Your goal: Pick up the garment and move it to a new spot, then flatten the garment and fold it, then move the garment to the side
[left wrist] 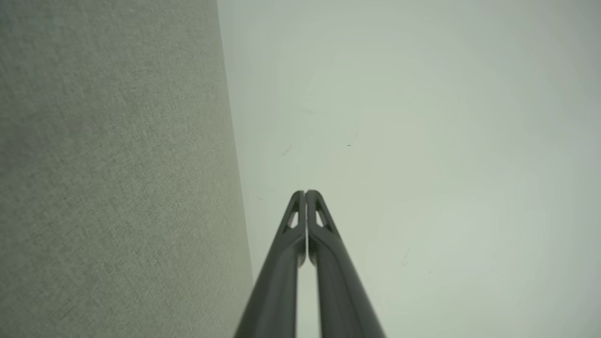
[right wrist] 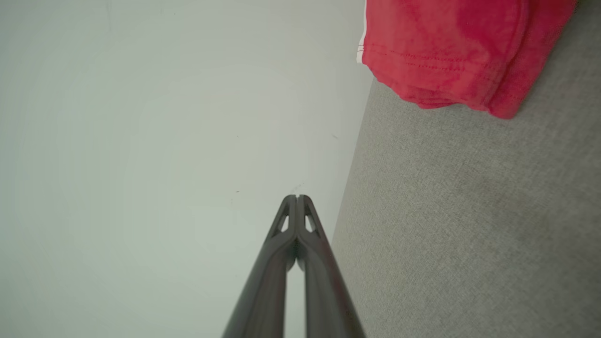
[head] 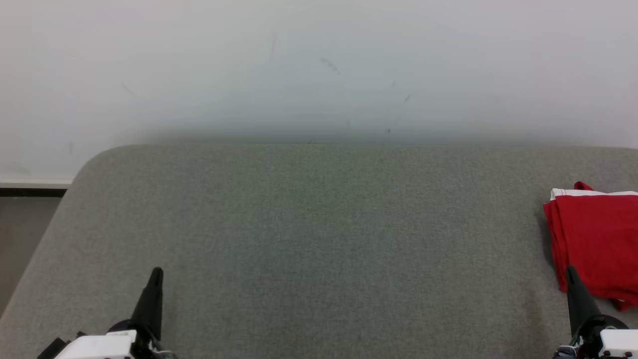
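I see the red garment [head: 598, 239] folded at the right edge of the head view. It lies on the grey fabric desk [head: 319, 239] with a white band along its far edge, and part of it runs out of frame. My right claw [head: 571, 273] sits at the lower right, fingers pressed together and holding nothing. In its wrist view the garment [right wrist: 446, 47] lies at the upper right, apart from the claw [right wrist: 296, 197] tips. My left claw [head: 156, 273] is at the lower left, also closed tight and empty. The desk's middle is open cloth from its rounded upper-left corner across to the garment. Its far edge meets the white wall [head: 319, 65].
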Controlling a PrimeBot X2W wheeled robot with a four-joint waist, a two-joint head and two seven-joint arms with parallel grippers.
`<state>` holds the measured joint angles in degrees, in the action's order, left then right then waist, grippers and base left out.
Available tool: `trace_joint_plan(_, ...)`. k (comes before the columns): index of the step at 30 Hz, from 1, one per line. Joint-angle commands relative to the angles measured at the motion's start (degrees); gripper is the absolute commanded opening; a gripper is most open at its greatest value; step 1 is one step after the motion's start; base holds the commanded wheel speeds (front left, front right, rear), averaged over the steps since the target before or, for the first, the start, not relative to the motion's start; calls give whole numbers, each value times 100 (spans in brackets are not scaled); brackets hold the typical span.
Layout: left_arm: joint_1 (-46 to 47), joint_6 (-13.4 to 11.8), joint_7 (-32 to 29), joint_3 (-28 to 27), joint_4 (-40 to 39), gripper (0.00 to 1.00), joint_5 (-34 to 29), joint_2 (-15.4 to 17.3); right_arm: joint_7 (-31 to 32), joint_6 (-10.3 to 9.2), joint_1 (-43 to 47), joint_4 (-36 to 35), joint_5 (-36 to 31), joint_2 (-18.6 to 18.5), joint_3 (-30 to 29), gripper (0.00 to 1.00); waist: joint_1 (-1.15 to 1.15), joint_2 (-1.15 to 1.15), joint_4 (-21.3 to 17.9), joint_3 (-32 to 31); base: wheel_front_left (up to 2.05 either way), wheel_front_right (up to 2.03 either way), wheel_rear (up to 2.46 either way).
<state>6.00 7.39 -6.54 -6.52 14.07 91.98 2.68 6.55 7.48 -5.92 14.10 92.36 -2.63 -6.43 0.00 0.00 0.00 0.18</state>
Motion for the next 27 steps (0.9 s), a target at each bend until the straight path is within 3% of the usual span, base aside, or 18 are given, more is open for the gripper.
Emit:
trace_joint_plan(1, 58, 26, -22, -16, 4, 0, 77, 38, 18, 2, -69, -11, 11, -47, -20, 0, 0, 0, 0, 0, 0, 0, 0)
trace_joint_plan(27, 57, 26, -21, -15, 3, 0, 78, 38, 18, 2, -69, -11, 11, -46, -19, 0, 0, 0, 0, 0, 0, 0, 0)
